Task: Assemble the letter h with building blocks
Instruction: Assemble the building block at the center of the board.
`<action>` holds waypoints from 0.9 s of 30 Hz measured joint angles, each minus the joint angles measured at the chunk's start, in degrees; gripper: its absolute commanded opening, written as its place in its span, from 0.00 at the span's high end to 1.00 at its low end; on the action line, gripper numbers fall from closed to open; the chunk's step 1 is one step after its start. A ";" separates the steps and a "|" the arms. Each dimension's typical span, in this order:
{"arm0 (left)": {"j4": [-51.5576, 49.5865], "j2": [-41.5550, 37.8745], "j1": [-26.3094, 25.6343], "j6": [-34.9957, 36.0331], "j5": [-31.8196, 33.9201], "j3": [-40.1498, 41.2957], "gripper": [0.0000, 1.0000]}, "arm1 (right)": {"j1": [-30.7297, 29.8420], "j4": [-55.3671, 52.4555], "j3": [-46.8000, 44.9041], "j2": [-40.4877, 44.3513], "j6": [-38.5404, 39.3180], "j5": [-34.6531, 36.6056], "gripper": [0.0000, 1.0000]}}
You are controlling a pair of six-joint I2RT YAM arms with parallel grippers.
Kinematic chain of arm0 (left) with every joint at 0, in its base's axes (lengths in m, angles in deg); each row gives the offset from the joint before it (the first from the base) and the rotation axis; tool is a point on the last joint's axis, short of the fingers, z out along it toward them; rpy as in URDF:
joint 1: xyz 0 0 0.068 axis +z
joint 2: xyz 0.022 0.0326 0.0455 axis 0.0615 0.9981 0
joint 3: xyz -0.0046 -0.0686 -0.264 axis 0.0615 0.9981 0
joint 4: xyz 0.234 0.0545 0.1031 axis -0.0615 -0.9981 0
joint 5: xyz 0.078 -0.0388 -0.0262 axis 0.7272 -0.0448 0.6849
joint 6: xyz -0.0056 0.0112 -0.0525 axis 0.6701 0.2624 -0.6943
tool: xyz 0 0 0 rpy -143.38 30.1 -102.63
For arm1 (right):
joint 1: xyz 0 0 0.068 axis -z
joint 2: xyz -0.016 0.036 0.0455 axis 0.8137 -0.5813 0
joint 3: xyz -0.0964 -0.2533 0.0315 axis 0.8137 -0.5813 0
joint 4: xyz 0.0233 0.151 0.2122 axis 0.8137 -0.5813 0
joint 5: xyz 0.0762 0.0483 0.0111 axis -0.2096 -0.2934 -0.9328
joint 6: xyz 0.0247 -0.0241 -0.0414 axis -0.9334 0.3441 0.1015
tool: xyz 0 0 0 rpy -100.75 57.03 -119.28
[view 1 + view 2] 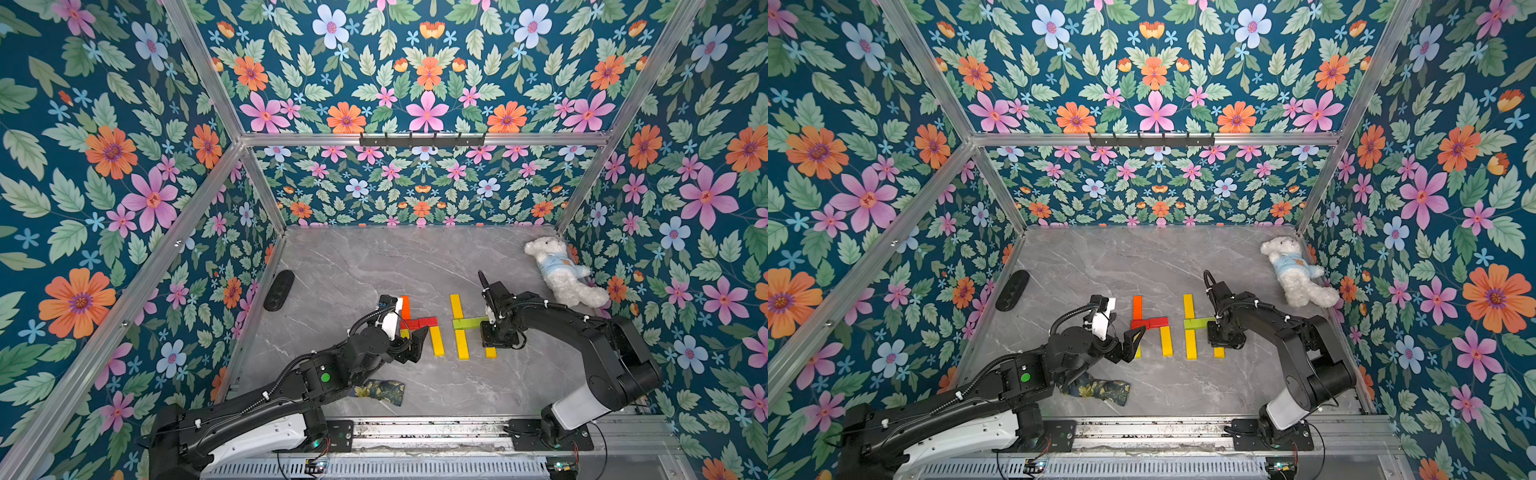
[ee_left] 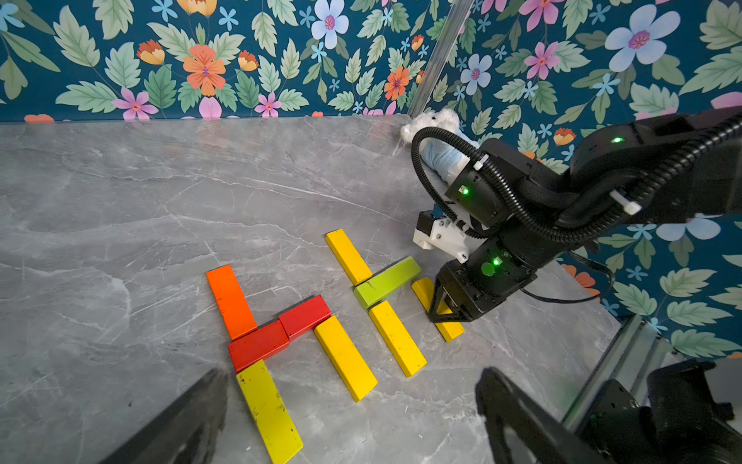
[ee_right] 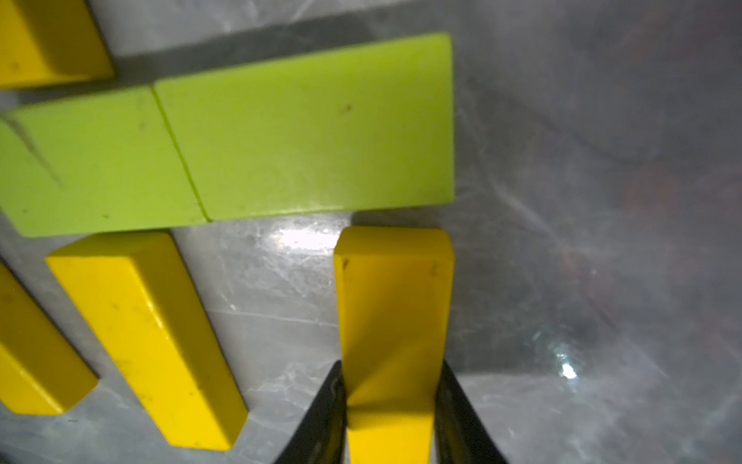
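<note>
Two groups of building blocks lie flat on the grey table. The left group has an orange bar (image 1: 405, 307), two red bars (image 1: 420, 323), an amber bar (image 1: 436, 341) and a yellow-green bar (image 2: 267, 409). The right group has a yellow bar (image 1: 456, 306), lime green bars (image 1: 469, 323) and a yellow bar (image 1: 461, 344). My right gripper (image 3: 391, 373) is shut on another yellow bar (image 3: 393, 301). That bar rests on the table with its end just short of the green bars (image 3: 305, 128). My left gripper (image 2: 349, 426) hangs open over the left group's near end, holding nothing.
A white plush bear (image 1: 561, 270) lies at the back right corner. A black oval object (image 1: 278, 290) sits by the left wall. A dark floral cloth (image 1: 380, 390) lies under the left arm, near the front rail (image 1: 415, 430). Flowered walls enclose the table.
</note>
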 measured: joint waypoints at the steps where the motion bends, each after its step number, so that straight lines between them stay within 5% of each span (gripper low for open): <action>1: -0.02 0.07 0.00 0.00 0.00 -0.02 0.01 | 0.04 -0.11 0.00 0.00 0.11 -0.02 0.66; 16: -1.51 -0.02 0.00 0.00 -0.04 -0.33 0.01 | 0.31 -0.98 0.00 1.97 1.03 1.16 0.47; 27: -1.40 0.48 0.02 0.00 -0.15 -0.20 0.01 | -2.38 -2.78 -4.37 19.26 -7.41 1.38 0.72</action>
